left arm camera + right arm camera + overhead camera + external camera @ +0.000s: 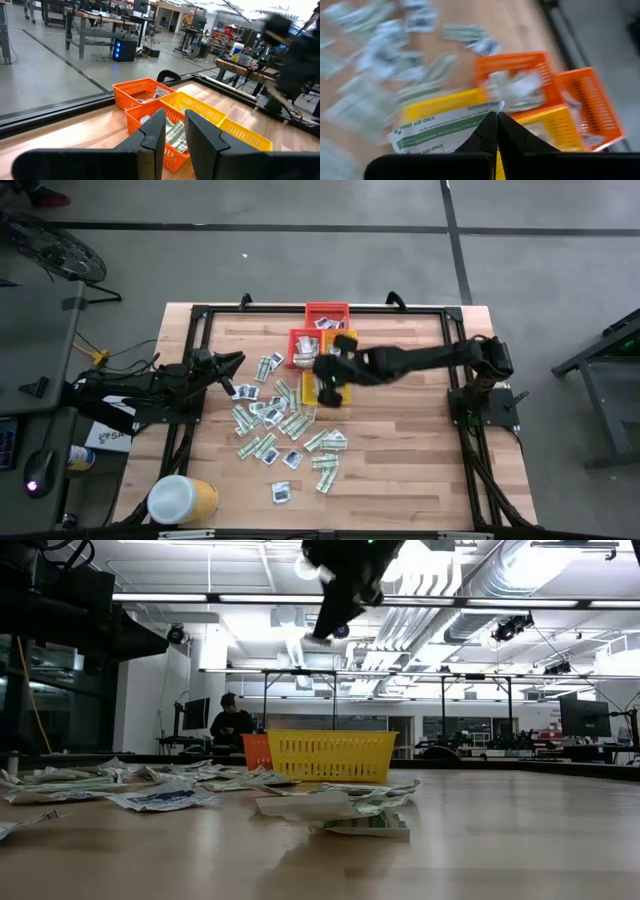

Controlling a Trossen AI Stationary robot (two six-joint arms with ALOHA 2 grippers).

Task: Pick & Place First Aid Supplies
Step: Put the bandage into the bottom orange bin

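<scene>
The right gripper (496, 116), pinched tight on a green-and-white first aid packet (442, 131), hangs above the yellow basket (547, 131), while the left gripper (174, 131) waits narrowly parted at the table's left edge.

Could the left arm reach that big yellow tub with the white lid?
Probably yes. The left pincer waits at the table's left side, holding nothing, and the tub lies at the same side's near corner, with nothing showing between them. It would have to swing back, though.
</scene>
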